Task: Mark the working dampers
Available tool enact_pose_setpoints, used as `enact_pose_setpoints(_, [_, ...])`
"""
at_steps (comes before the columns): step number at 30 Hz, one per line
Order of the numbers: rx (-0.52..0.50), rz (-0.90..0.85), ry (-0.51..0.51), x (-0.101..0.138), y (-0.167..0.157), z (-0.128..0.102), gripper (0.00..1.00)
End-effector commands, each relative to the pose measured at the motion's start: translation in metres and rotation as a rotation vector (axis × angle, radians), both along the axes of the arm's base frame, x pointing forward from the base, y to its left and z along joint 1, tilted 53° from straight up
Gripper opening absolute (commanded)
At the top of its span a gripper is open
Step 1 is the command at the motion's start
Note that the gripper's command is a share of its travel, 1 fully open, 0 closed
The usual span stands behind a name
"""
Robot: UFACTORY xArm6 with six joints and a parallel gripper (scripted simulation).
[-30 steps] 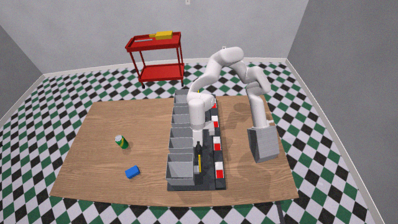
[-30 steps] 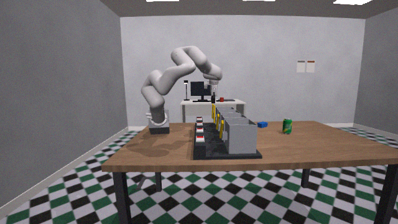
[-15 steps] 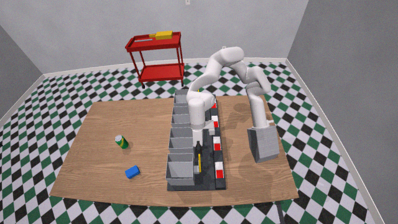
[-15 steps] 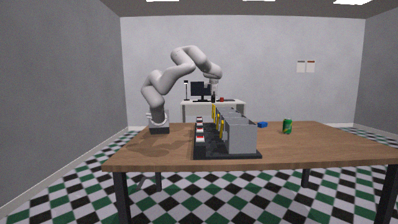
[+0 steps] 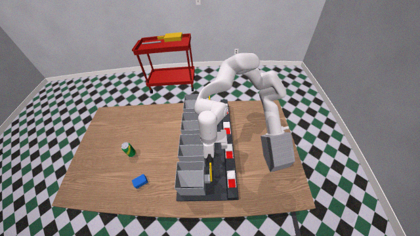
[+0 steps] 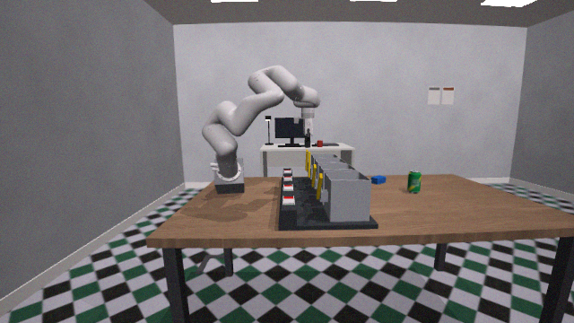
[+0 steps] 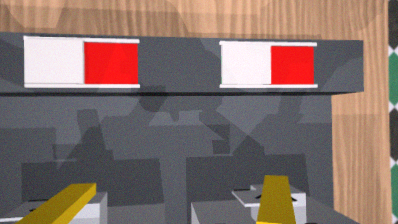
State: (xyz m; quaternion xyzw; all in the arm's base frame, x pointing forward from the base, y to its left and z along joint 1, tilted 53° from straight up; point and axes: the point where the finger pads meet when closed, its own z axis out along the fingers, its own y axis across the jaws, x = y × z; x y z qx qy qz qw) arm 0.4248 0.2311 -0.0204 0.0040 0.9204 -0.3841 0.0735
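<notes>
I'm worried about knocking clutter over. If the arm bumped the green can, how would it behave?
The green can stands upright and slim, so it would probably tip. Being round, it might then roll across the table. It stands far from the gripper.

Lighting is bright and even, supplied by ceiling panels (image 6: 365, 1) visible along the exterior view's upper edge. The arm (image 5: 210, 98) casts soft, overlapping shadows on the table (image 5: 131, 118) toward its right edge. All views are coarse and slightly blurred, without glare.

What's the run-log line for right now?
tool: part-open, empty, above yellow levers | visible sliders: red | dampers: in place
</notes>
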Motion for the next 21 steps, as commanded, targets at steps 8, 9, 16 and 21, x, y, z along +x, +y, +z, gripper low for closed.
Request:
enact_pose_setpoints(8, [-0.122, -0.02, -0.006, 0.0004, 0.0018, 0.0012, 0.39])
enact_pose_setpoints(9, [-0.122, -0.02, -0.006, 0.0004, 0.0018, 0.0012, 0.39])
enact_pose_setpoints(16, [-0.123, -0.02, -0.006, 0.0004, 0.0018, 0.0012, 0.39])
enact_pose_setpoints(21, [-0.123, -0.02, -0.006, 0.0013, 0.0023, 0.0009, 0.39])
